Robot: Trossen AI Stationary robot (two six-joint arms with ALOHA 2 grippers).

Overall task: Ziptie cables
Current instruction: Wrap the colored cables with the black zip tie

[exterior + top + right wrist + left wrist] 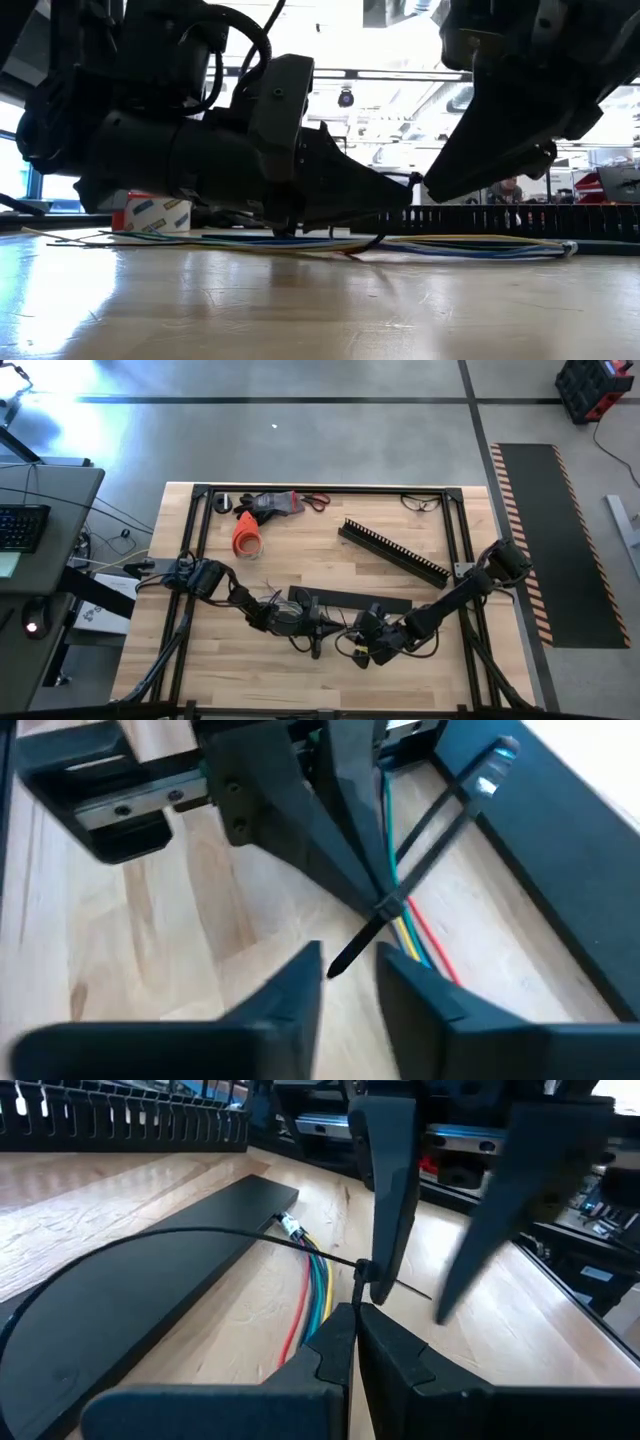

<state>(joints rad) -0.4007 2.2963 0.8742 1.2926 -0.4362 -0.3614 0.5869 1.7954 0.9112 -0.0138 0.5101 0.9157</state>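
Observation:
The cables [318, 1295] are thin red, yellow, green and blue wires lying on the wooden table beside a flat black bar [170, 1270]. A black zip tie [150, 1240] makes a wide loop around them and over the bar. My left gripper [352, 1320] comes in low from the table's left and is shut on the zip tie. My right gripper [350, 980] slants down from the right and faces the left one. It is open, with the zip tie's free tail end [338, 962] just at the gap between its fingertips. I cannot tell whether it touches the tail. My left gripper pinches the zip tie at its head [392, 903], where the strap crosses itself above the cables, between the tips of its two shut fingers. The fingers come nearly level from the table's left. The loop stands open behind the hold and the tail sticks out past it.
A long black comb-toothed channel [395, 550] lies slantwise at the far right. An orange object [246, 538] and hand tools [275, 503] sit near the far left edge. Black frame rails [195, 550] run along the table's sides. Bare wood lies at the near edge.

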